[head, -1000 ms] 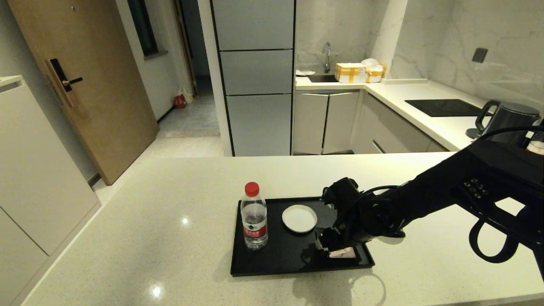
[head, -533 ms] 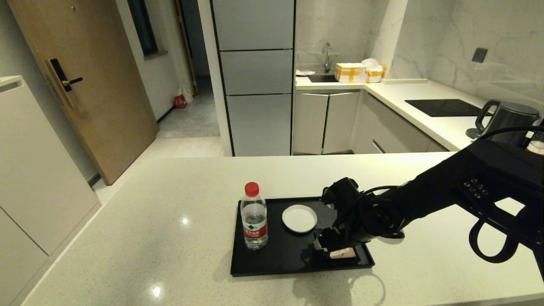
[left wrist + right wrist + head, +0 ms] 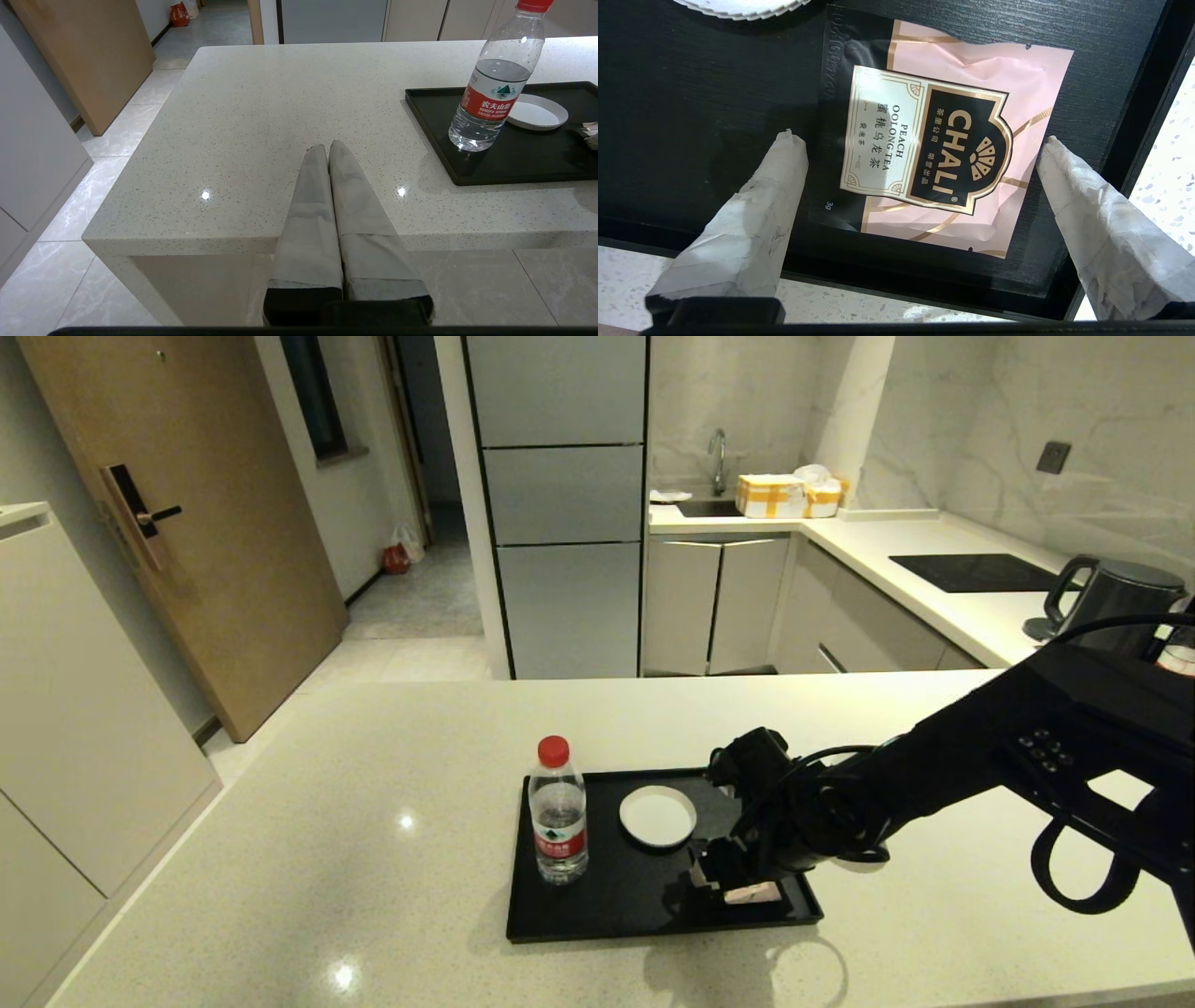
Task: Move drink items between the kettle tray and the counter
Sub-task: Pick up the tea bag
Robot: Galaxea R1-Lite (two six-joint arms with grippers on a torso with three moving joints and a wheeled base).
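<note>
Sachet [image 3: 943,144] flat on tray [image 3: 691,84] | right jaws spread astride it | left jaws closed

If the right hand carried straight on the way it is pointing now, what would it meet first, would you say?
Most likely the tea sachet, lying flat on the tray. The right hand points down with its fingers open on either side of it. How much gap remains above the sachet is hard to judge.

"CHALI PEACH OOLONG TEA" on sachet [image 3: 943,144]

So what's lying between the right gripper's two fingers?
The tea sachet, flat on the kettle tray, between the open right gripper fingers; right wrist view.
</note>
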